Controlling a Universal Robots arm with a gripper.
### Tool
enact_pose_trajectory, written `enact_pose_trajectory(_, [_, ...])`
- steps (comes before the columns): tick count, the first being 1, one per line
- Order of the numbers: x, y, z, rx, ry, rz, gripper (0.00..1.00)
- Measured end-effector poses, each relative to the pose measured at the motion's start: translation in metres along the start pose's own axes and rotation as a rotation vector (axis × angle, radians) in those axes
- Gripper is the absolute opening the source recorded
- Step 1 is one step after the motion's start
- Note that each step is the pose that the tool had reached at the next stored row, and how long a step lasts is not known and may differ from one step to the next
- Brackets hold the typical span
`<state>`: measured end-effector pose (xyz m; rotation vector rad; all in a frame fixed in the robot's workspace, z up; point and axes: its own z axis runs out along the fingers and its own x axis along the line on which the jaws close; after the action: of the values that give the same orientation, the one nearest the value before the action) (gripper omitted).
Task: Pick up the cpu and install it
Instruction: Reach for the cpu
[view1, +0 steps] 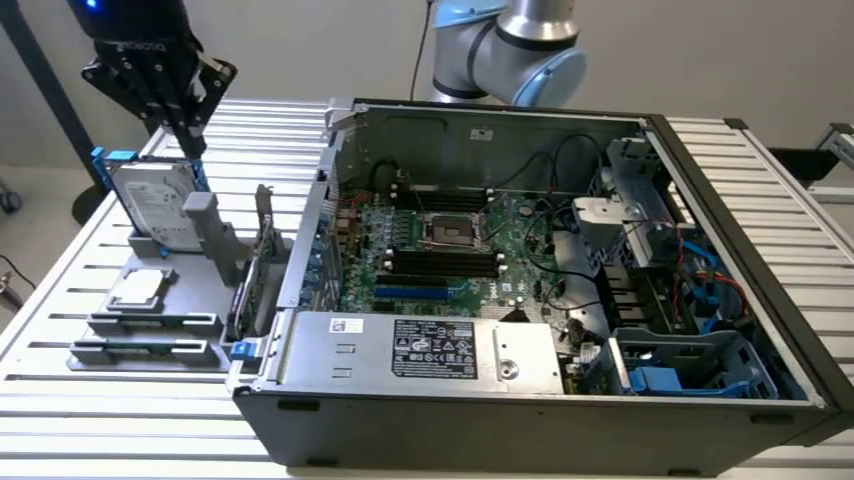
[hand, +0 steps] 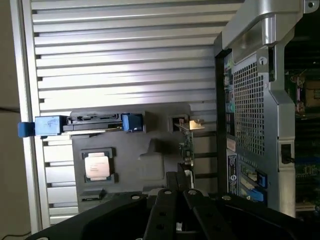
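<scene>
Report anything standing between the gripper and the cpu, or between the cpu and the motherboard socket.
The cpu lies uncovered; nothing stands between it and the gripper. An upright card and the case wall separate it from the socket.

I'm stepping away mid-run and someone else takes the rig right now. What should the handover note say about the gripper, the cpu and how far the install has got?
Gripper: shut, holding nothing, above the hard drive at the exterior view's left.
Cpu: lying flat in its seat on the grey holder, outside the computer case, not touched.
Done: nothing that shows.
Left: the cpu is not picked up, and the motherboard socket holds no chip as far as can be seen.
</scene>
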<state>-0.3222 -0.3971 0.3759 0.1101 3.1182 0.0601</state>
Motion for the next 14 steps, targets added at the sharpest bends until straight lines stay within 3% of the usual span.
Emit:
enact_pose_trajectory(7, [0.032,0.0006,0.0068,0.0020,0.0023,0.000,0.11])
enact_pose_trajectory(14, [0.064,0.0007,0.0119,0.0038,0.0103,0.000,0.11])
